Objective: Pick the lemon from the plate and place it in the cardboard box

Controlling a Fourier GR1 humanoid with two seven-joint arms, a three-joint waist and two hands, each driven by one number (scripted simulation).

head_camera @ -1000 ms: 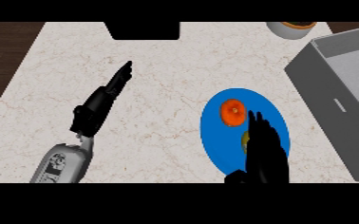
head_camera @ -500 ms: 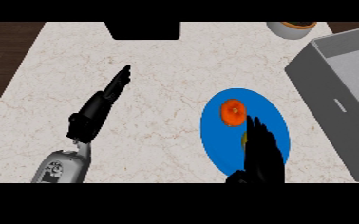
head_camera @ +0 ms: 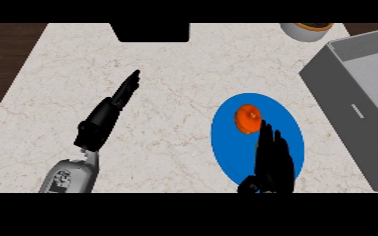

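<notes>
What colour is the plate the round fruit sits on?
Solid blue, best seen in the head view: the round plate under the orange fruit.

One head view looks steeply down at the counter (head_camera: 184,80).

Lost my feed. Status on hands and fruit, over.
Right hand open over blue plate, fingertips touching orange fruit. Left hand open, off to the side. Grey box right, nothing between.
</notes>
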